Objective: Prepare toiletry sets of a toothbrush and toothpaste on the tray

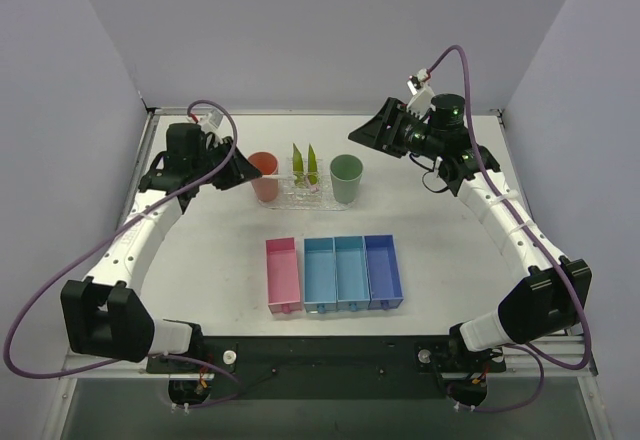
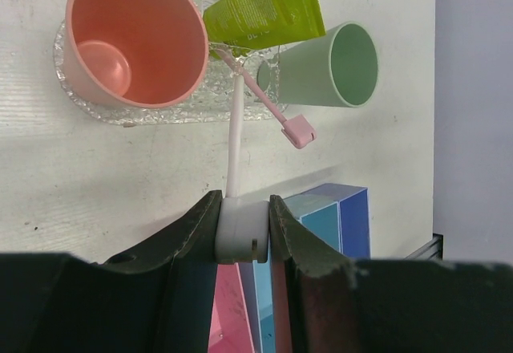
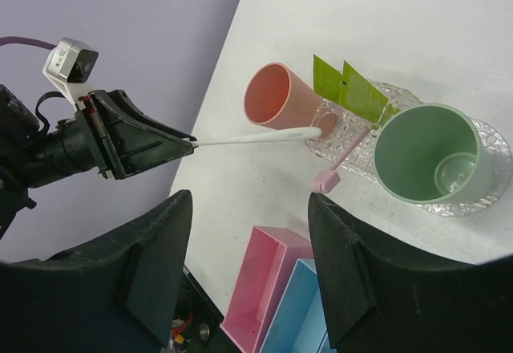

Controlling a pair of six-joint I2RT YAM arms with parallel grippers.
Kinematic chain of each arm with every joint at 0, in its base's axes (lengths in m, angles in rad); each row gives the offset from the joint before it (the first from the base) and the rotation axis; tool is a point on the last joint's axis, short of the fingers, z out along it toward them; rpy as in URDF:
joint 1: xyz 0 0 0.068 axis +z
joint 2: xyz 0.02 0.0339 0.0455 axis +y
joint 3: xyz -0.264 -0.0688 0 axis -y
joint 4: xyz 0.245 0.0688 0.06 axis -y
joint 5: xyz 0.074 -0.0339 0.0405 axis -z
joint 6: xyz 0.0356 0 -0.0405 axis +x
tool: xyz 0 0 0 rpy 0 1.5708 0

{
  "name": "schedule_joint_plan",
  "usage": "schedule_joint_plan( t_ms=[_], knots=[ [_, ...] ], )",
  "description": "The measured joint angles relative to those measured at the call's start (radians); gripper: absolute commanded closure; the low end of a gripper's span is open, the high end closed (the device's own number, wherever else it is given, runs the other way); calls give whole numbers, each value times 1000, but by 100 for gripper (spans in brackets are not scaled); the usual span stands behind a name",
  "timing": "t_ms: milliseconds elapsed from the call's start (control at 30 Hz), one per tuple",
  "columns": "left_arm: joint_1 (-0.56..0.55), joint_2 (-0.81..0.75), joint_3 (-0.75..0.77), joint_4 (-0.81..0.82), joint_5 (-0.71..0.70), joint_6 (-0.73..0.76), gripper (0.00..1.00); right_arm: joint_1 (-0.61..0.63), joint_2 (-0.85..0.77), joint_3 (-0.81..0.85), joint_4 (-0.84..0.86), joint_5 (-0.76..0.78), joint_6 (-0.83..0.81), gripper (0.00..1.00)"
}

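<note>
From above, your tray (image 1: 300, 201) sits far centre, toothpaste (image 1: 305, 163) standing on it. Left wrist: your left gripper (image 2: 244, 205) clamps the toothbrush (image 2: 235, 124) (its white handle), tip beside the pink cup (image 2: 132, 36). Right wrist: your right gripper (image 3: 250, 200) gapes, empty.

Tray (image 2: 120, 112): clear colourless plastic, bumpy pebbled relief, glinting.
Pink cup (image 2: 136, 36), tray's 9 o'clock end seen from above: opaque plastic, smooth, soft sheen.
Green cup (image 2: 329, 64), tray's 3 o'clock end: opaque plastic, smooth, matt.
Toothpaste (image 2: 256, 4): yellow-green flexible tubes, printed, slightly glossy.
Toothbrush (image 2: 235, 128): white plastic handle, smooth, semi-gloss.
Second toothbrush (image 2: 272, 108): pink plastic, smooth.
Bins (image 1: 335, 272): pink and blue plastic, smooth walls.
Table (image 2: 80, 168): white, matt, faint fine-lined grain.
Left gripper fingers (image 2: 196, 229): black plastic, matt, edges scuffed pale.
</note>
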Motion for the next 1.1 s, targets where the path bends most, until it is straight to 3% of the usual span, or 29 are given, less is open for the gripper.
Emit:
schedule_joint_plan(
  t_ms=[1100],
  knots=[
    [-53,77,0,50,-35,225,95,0,0,6,-32,19,0,45]
  ],
)
